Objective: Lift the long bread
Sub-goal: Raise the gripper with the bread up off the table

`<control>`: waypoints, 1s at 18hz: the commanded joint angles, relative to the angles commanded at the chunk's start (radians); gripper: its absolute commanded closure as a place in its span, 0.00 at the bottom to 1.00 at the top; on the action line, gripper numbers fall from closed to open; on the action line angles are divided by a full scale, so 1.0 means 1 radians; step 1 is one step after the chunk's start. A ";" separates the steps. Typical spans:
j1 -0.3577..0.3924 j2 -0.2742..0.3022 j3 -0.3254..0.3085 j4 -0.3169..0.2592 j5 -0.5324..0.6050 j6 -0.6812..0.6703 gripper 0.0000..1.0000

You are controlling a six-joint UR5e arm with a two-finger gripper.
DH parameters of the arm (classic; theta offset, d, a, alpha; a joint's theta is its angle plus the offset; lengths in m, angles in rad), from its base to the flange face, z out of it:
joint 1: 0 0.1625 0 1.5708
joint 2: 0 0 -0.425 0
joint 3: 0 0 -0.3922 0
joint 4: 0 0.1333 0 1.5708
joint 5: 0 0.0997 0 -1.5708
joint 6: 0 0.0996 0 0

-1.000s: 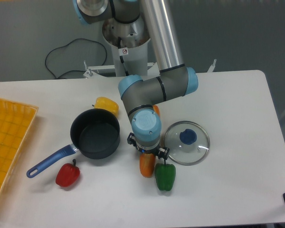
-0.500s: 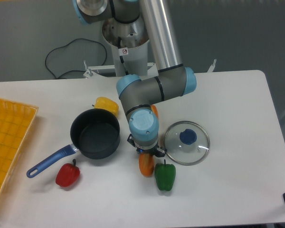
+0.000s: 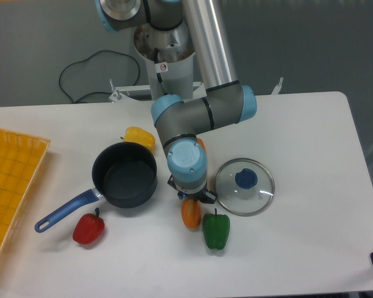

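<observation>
The long bread (image 3: 191,215) is an orange, glossy toy baguette lying between the pot and the glass lid. Only its near end and a small bit of its far end by the arm's wrist show. The arm's wrist covers the middle of it. My gripper (image 3: 192,197) points straight down over the bread. Its fingers are drawn in against the bread's sides, shut on it. Whether the bread still touches the table cannot be told.
A dark pot (image 3: 124,174) with a blue handle stands left of the gripper. A glass lid (image 3: 244,186) lies to the right. A green pepper (image 3: 216,230) sits right beside the bread's near end. A red pepper (image 3: 88,228), a yellow pepper (image 3: 140,136) and a yellow tray (image 3: 6,186) lie further left.
The gripper's fingers have drawn in from a wide spread onto the bread. The wrist has shifted slightly left, and the bread's near end sits a little higher in the view.
</observation>
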 joint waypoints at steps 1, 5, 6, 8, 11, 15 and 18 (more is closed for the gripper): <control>0.000 0.002 0.009 -0.009 0.000 0.000 0.87; 0.000 0.024 0.043 -0.060 -0.002 0.003 0.87; 0.000 0.029 0.048 -0.072 -0.003 0.005 0.87; 0.000 0.043 0.060 -0.089 -0.008 0.005 0.87; -0.014 0.061 0.066 -0.117 -0.009 0.005 0.87; -0.017 0.092 0.075 -0.131 -0.043 0.024 0.87; -0.024 0.121 0.077 -0.156 -0.052 0.070 0.87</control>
